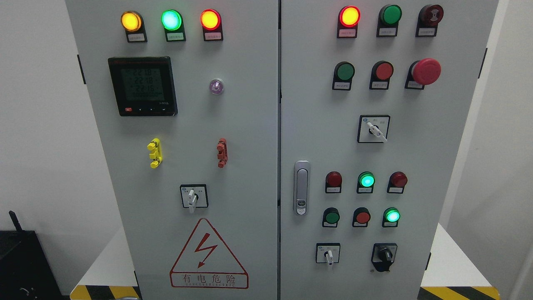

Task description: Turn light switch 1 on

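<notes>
1. No robot hand or arm shows in the head view, so the state of the fingers cannot be told.
2. The cabinet (250,125) fills the view, w/ a left door and a right door; the seam runs down the middle.
3. Which control is "light switch 1" is not certain; labels are too small to read. Candidates: the white-handled rotary switch (192,196) on the left door, above the warning triangle (208,256), and the lower rotary switch (329,254) on the right door.
4. To do the step well, the robot should approx. square the hand to the handle, pinch it and turn only, w/o pushing.
5. It should keep away from the red mushroom button (425,71) and the door latch (301,187).
6. Open room is in front of the doors; a black box (25,262) stands at the lower left.
</notes>
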Tool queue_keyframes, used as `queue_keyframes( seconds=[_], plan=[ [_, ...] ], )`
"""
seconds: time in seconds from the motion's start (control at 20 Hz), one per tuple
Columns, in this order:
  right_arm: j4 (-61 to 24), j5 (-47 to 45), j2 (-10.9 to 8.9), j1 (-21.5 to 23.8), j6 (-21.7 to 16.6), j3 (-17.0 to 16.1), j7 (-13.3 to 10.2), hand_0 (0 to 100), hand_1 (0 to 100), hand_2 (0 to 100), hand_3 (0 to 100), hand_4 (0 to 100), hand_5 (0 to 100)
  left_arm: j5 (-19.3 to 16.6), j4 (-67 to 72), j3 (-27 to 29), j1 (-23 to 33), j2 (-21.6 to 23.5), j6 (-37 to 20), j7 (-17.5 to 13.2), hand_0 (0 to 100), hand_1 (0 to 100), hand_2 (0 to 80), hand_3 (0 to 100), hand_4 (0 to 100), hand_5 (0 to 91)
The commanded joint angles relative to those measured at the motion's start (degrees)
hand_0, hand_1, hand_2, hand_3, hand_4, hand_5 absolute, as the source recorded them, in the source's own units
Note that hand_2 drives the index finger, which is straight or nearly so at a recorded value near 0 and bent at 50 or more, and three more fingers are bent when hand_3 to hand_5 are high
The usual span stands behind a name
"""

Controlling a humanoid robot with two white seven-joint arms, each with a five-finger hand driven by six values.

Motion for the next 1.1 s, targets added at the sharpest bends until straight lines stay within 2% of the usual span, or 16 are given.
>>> queue_keyframes(
  seconds=[0.0,0.35,0.7,0.95,1.05],
  plan=[
    [0.00,-1.41,0.00,0.00,-0.02,0.00,0.04,0,0,0,0,0,0,0.02,-6.80,-3.64,-4.76,0.13,2.52,2.98,5,54,45.5,89,94,87.7],
    [0.00,-1.41,0.00,0.00,-0.02,0.00,0.04,0,0,0,0,0,0,0.11,-6.72,-7.42,-10.57,-1.19,9.99,7.20,4,54,47.5,90,93,87.2],
    [0.00,-1.41,0.00,0.00,-0.02,0.00,0.04,0,0,0,0,0,0,-0.33,-6.45,-9.45,-12.86,-4.26,15.27,8.34,3,54,49.1,93,90,87.3],
    [0.00,-1.41,0.00,0.00,-0.02,0.00,0.04,0,0,0,0,0,0,-0.51,-6.45,-10.68,-15.23,-5.15,19.40,13.00,2,54,49.7,94,90,87.4],
    [0.00,-1.41,0.00,0.00,-0.02,0.00,0.04,0,0,0,0,0,0,-0.51,-6.36,-10.94,-15.58,-5.15,20.37,13.97,1,57,50.3,94,91,87.9]
  ],
)
